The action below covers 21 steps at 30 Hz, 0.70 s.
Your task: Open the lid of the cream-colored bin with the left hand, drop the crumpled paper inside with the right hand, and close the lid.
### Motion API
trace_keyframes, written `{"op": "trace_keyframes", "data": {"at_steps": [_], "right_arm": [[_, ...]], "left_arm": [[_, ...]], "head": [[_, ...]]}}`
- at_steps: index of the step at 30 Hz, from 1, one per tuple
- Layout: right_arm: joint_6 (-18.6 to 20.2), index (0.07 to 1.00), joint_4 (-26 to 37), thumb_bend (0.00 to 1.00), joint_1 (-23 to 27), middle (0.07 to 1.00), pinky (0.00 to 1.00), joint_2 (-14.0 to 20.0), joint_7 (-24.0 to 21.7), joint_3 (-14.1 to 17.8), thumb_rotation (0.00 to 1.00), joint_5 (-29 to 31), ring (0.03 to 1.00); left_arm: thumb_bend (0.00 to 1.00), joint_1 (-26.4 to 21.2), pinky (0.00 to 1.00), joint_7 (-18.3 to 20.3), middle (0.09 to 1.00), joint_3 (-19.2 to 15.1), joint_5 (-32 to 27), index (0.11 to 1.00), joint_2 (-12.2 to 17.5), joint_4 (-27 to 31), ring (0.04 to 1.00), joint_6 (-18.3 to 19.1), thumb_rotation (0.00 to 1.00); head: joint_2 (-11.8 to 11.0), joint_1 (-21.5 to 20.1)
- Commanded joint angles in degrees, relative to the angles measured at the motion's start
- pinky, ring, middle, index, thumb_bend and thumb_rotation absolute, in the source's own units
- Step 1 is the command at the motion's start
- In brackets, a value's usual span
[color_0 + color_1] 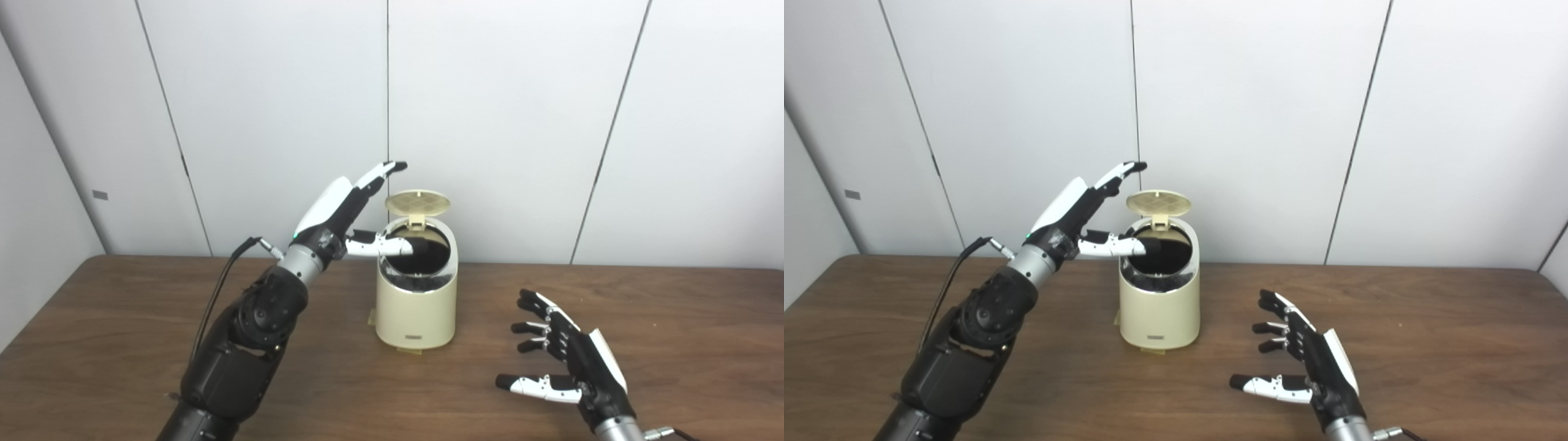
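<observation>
The cream-colored bin (416, 306) stands on the wooden table (122, 343) near its middle. Its round lid (417, 203) is tipped up at the back and the dark inside shows. My left hand (343, 211) is open and raised just left of the bin's top, with the thumb reaching over the rim and the other fingers stretched up beside the lid. My right hand (566, 361) is open and empty, low over the table to the right front of the bin. No crumpled paper shows in either view.
White wall panels (490, 122) stand close behind the table. A black cable (211, 300) hangs from my left wrist. The table's left edge lies near my left arm.
</observation>
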<state>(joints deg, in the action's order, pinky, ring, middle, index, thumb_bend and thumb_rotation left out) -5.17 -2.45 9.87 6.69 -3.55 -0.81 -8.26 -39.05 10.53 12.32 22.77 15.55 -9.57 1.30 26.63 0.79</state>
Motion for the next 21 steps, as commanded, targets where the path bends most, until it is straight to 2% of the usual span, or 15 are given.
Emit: {"op": "trace_keyframes", "data": {"at_steps": [1, 4, 9, 13, 21], "right_arm": [[-1.64, 0.852, 2.10, 0.81, 1.84, 0.865, 0.59, -0.03, 0.77, 0.21, 0.08, 0.33, 0.729], [-1.36, 0.853, 2.28, 0.81, 1.79, 0.863, 0.58, -0.08, 0.60, 0.19, 0.06, 0.82, 0.726], [-1.84, 0.852, 1.98, 0.82, 1.78, 0.857, 0.57, -0.09, 0.68, 0.36, 0.09, 1.29, 0.714], [-1.11, 0.855, 2.32, 0.82, 1.78, 0.859, 0.56, -0.02, 0.92, 0.18, 0.12, 0.52, 0.715], [-0.69, 0.855, 2.38, 0.81, 1.80, 0.862, 0.56, -0.48, 1.56, 0.19, 0.09, 0.55, 0.714]], "left_arm": [[1.00, -3.93, 0.93, 0.16, 0.994, 0.03, 0.97, 0.955, 1.16, 1.49, 1.000, -1.31, 0.52], [1.00, -3.83, 0.95, 1.40, 0.978, 0.40, 1.41, 0.933, 1.51, 2.15, 1.000, -0.56, 0.52], [1.00, -3.89, 0.94, 4.09, 0.940, 1.83, 3.37, 0.906, 2.71, 3.11, 1.000, 0.66, 0.54], [1.00, -3.99, 0.99, 5.73, 0.935, 2.83, 4.43, 0.901, 3.90, 3.27, 1.000, -0.54, 0.53], [1.00, -3.43, 1.00, 7.16, 0.925, 3.88, 7.02, 0.887, 5.31, 5.33, 1.000, -2.12, 0.51]], "head": [[0.02, -0.02], [0.04, -0.06], [-0.03, -0.17], [0.05, -0.25], [0.22, -0.57]]}}
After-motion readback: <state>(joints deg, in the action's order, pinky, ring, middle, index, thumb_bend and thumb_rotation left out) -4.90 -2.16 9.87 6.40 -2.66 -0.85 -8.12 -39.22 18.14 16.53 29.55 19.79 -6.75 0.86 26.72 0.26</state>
